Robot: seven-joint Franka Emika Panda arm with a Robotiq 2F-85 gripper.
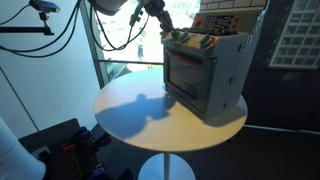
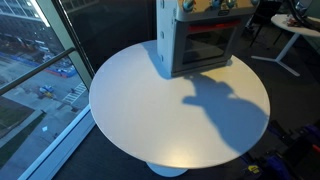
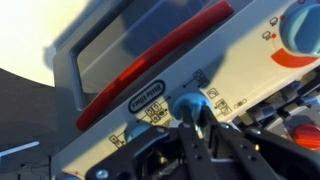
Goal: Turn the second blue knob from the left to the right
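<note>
One toy oven is standing on one white table in both exterior views. In the wrist view four blue knobs are showing on its panel beside one red handle, among them the far blue knob at the picture's edge, and the near blue knob sitting at the tips of the gripper, whose fingers are crowding it; whether they are clamping it, I cannot tell

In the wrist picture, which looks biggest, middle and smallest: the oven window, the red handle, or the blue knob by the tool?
1. oven window
2. red handle, long but thin
3. blue knob at the tool
</note>
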